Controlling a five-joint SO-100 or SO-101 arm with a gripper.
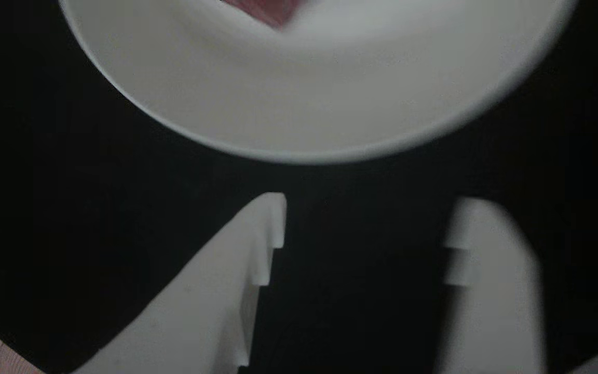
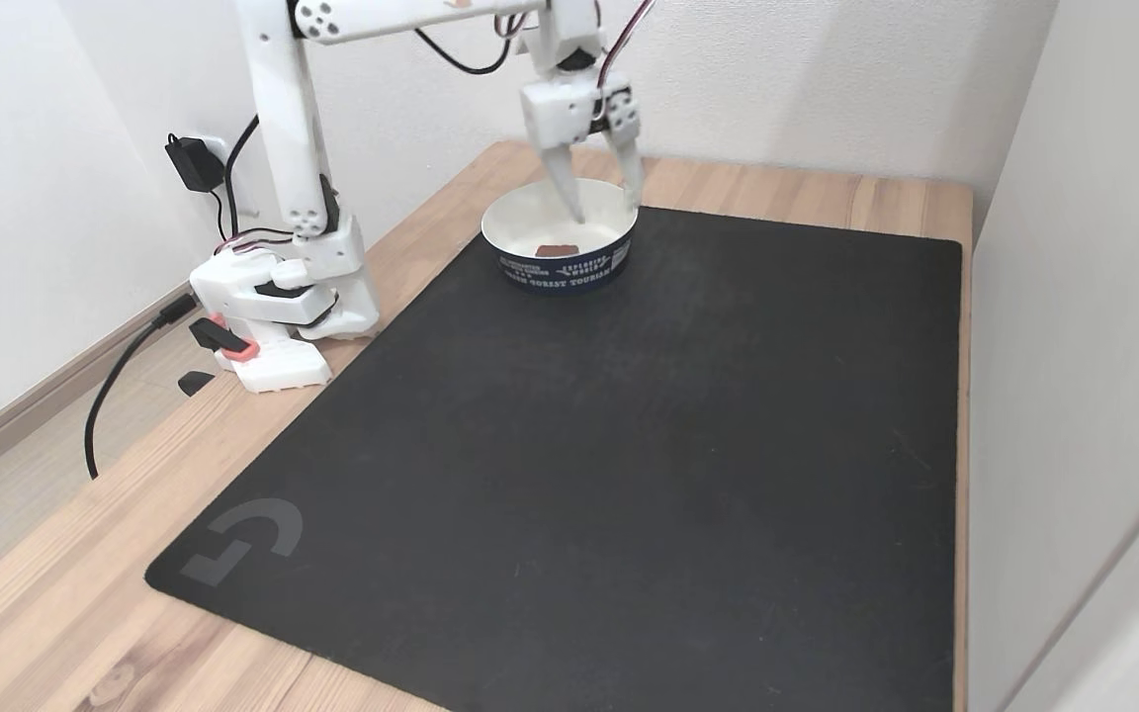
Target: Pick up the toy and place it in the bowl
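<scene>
We see the gripper (image 2: pixel 605 206) partly open and holding nothing, poised over the bowl (image 2: pixel 530 222). The toy (image 2: pixel 560 248) lies inside the bowl, just below the fingertips, on the near side in the fixed view.

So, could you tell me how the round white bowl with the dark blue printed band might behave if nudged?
The round white bowl with the dark blue printed band looks low and wide, so tipping seems unlikely. It looks thin-walled, perhaps light, so it could slide, though the black mat may grip it.
</scene>
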